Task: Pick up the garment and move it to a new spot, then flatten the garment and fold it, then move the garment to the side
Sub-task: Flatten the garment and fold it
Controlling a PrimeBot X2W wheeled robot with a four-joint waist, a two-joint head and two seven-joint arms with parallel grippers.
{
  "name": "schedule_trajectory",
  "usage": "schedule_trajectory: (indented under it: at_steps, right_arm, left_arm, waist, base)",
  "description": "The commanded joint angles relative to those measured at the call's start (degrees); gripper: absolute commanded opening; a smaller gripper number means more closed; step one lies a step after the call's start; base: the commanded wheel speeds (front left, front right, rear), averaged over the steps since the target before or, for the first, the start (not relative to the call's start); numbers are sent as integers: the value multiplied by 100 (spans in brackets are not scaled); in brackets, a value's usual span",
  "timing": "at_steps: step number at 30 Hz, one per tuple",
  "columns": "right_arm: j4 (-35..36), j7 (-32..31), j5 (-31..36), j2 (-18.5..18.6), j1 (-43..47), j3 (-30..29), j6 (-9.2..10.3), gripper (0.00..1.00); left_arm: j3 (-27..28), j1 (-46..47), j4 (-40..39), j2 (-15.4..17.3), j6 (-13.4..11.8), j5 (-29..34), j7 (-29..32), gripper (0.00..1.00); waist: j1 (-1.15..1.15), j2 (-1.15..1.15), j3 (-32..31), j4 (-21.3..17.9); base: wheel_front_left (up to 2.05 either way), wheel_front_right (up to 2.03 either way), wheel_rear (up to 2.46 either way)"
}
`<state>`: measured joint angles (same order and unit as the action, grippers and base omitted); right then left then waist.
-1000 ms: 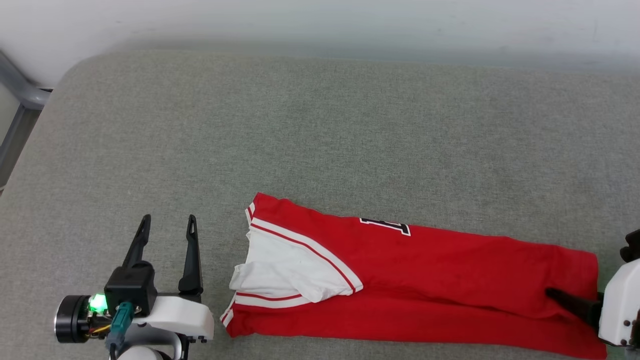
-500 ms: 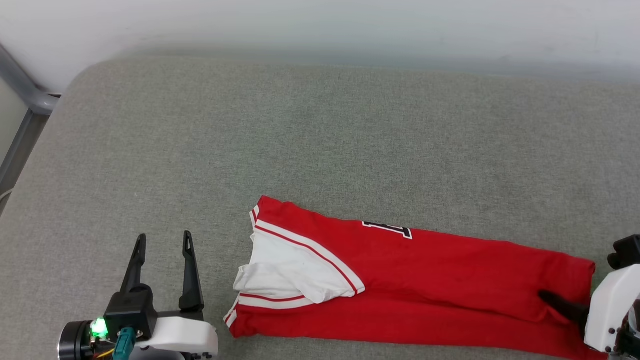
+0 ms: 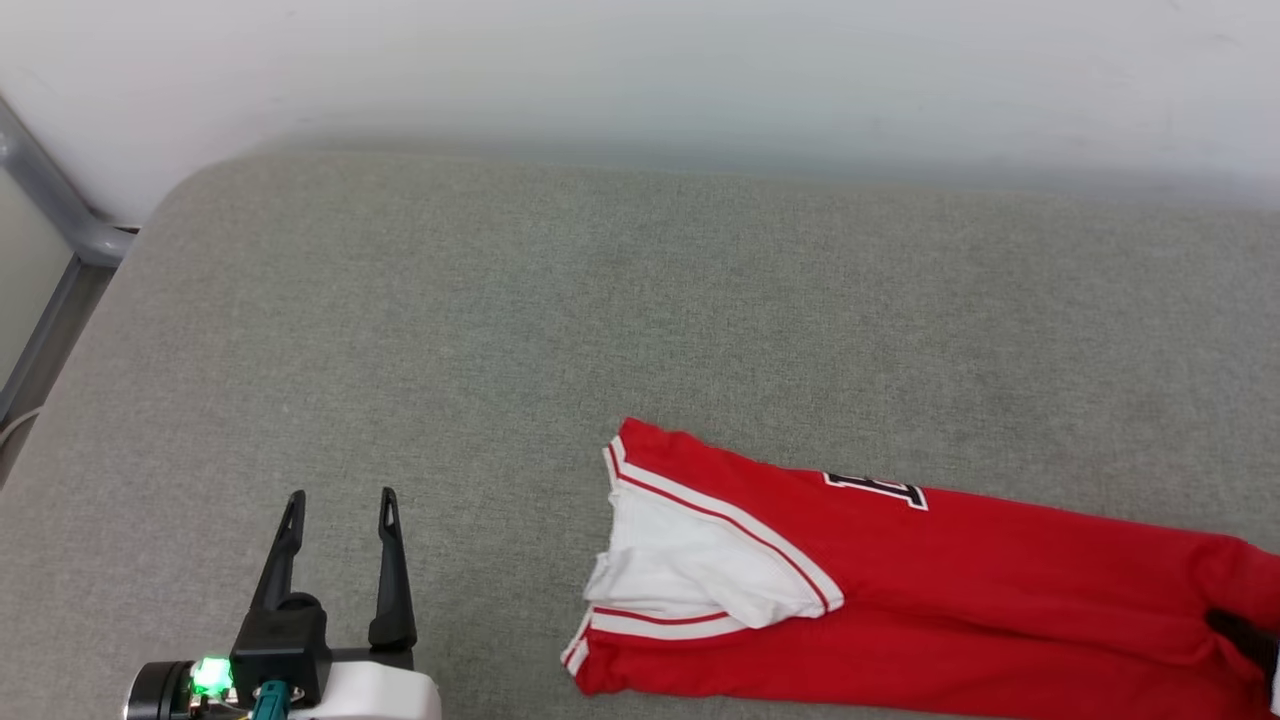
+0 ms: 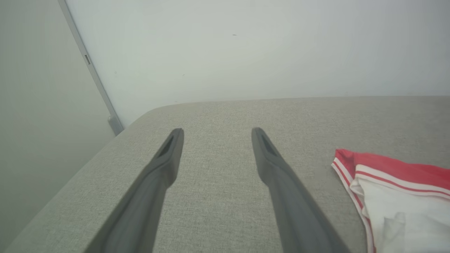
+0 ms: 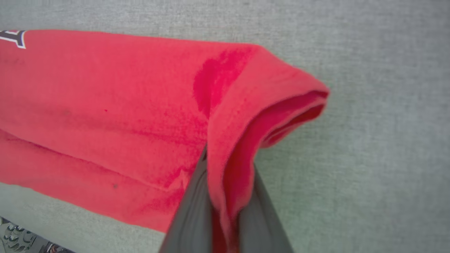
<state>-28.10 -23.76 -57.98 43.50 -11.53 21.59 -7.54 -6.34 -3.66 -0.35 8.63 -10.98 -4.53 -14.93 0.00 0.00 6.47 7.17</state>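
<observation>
The garment (image 3: 1000,590) lies stretched out as a long folded band on the grey cushion, at the lower right of the head view. Its white sleeve (image 3: 700,575) with striped trim is at the left end, and a small logo (image 3: 875,488) sits on the far edge. In the right wrist view my right gripper (image 5: 228,163) is shut on the red hem (image 5: 267,105), which bunches up over the fingers. One dark right finger (image 3: 1245,635) shows at the head view's right edge. My left gripper (image 3: 340,500) stands open over bare cushion, left of the sleeve (image 4: 404,207), with nothing between its fingers (image 4: 168,158).
The grey upholstered cushion (image 3: 600,300) runs back to a pale wall (image 3: 640,70). Its rounded corner is at the far left, beside a grey metal post (image 3: 50,200). In the right wrist view the cushion's near edge (image 5: 21,235) lies just below the garment.
The garment has slid to the right across the cushion with my right gripper shut on its hem. The head camera has also tilted slightly. The left gripper has stayed open but moved a little.
</observation>
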Motion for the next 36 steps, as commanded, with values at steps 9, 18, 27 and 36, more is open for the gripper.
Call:
schedule_trajectory:
  at_steps: [9,18,27,36]
  right_arm:
    - [461,30,-102,162,291,-112,8,0]
    - [1939,-278,-119,-150,486,-308,8,0]
    - [2559,-901,484,-1011,-89,66,8,0]
    - [2380,-1175,951,-1733,-1031,947,8,0]
  left_arm:
    - [122,-215,37,-78,164,247,-38,100]
    - [106,-270,110,-117,223,341,-37,100]
    - [15,-109,178,-179,267,389,-34,100]
    - [-46,28,231,-252,280,388,-34,100]
  waist:
    - [0,0,-248,-35]
    - [0,0,-312,-119]
    - [0,0,-206,-86]
    - [0,0,-55,3]
  base:
    - [0,0,0]
    - [0,0,0]
    - [0,0,0]
    - [0,0,0]
